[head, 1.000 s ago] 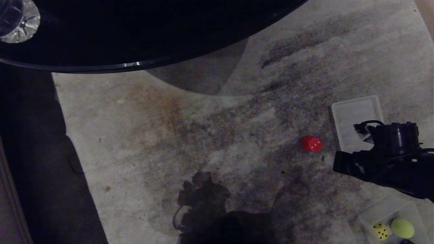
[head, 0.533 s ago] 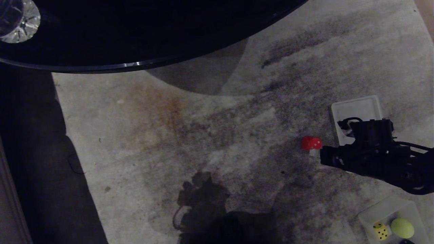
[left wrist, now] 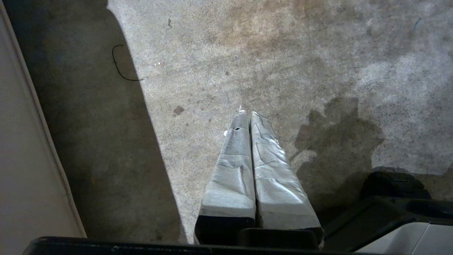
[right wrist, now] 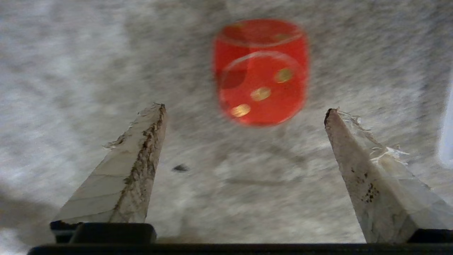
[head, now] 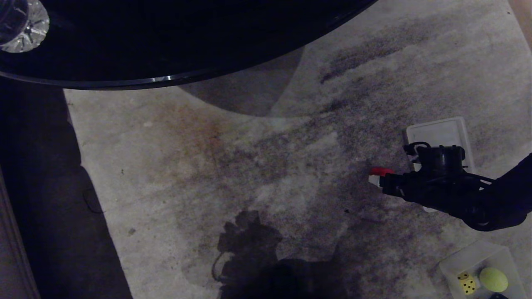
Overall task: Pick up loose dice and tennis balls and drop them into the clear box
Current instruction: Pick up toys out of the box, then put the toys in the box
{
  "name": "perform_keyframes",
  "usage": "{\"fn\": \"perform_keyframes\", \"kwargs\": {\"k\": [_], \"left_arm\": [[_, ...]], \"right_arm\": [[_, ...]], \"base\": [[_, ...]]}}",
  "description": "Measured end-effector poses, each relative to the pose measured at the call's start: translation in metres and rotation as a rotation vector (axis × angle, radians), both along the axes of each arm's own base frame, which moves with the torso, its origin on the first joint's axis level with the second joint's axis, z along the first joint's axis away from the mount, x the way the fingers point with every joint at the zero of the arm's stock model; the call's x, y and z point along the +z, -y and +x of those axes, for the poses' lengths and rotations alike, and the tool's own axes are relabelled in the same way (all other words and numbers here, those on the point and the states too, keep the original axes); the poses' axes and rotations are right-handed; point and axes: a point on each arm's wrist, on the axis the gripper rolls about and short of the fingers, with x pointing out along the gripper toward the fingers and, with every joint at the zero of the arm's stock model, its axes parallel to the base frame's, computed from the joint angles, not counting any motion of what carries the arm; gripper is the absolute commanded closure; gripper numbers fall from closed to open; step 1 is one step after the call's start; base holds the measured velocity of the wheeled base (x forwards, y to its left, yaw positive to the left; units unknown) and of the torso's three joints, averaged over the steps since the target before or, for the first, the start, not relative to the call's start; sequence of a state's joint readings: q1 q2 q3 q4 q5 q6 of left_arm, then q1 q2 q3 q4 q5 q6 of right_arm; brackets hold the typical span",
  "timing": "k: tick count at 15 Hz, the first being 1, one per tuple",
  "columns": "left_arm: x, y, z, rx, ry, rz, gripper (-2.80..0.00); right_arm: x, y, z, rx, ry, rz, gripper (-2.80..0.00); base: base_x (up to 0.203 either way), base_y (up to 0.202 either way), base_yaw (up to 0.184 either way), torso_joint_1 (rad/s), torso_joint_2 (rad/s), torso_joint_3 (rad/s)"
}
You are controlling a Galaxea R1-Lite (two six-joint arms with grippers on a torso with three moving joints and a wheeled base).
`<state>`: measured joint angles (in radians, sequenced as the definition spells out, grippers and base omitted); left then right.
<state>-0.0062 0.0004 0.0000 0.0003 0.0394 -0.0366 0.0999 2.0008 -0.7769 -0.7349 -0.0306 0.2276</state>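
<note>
The red die (right wrist: 260, 72) lies just beyond the spread right pincer (right wrist: 244, 109).

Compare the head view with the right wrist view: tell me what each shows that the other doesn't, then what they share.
Only the head view shows the clear box holding a yellow die and a tennis ball, and a dark round tabletop.

Only the right wrist view shows the right hand with fingers spread wide apart and the red die's pips.

Both show the red die on the carpet, just ahead of the fingertips, not yet gripped.
</note>
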Motion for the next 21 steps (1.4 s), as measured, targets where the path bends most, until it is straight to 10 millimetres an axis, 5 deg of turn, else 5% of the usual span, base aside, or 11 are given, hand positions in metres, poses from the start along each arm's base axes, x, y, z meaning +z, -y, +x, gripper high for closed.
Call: {"fn": "perform_keyframes", "kwargs": {"k": [6, 7, 16, 21], "left_arm": [[0.000, 0.000, 0.000, 0.000, 0.000, 0.000, 0.00], [0.000, 0.000, 0.000, 0.000, 0.000, 0.000, 0.00], [0.000, 0.000, 0.000, 0.000, 0.000, 0.000, 0.00], [0.000, 0.000, 0.000, 0.000, 0.000, 0.000, 0.00]], "right_arm": [[-0.008, 0.003, 0.020, -0.027, 0.009, -0.044, -2.80], [-0.009, 0.004, 0.023, -0.035, 0.011, -0.047, 0.00], [-0.014, 0.006, 0.024, -0.073, -0.002, -0.077, 0.00], [0.017, 0.014, -0.031, -0.064, -0.023, -0.132, 0.00]], "base": [[0.000, 0.000, 0.000, 0.000, 0.00, 0.000], [0.000, 0.000, 0.000, 0.000, 0.00, 0.000], [0.000, 0.000, 0.000, 0.000, 0.00, 0.000], [0.000, 0.000, 0.000, 0.000, 0.00, 0.000]]}}
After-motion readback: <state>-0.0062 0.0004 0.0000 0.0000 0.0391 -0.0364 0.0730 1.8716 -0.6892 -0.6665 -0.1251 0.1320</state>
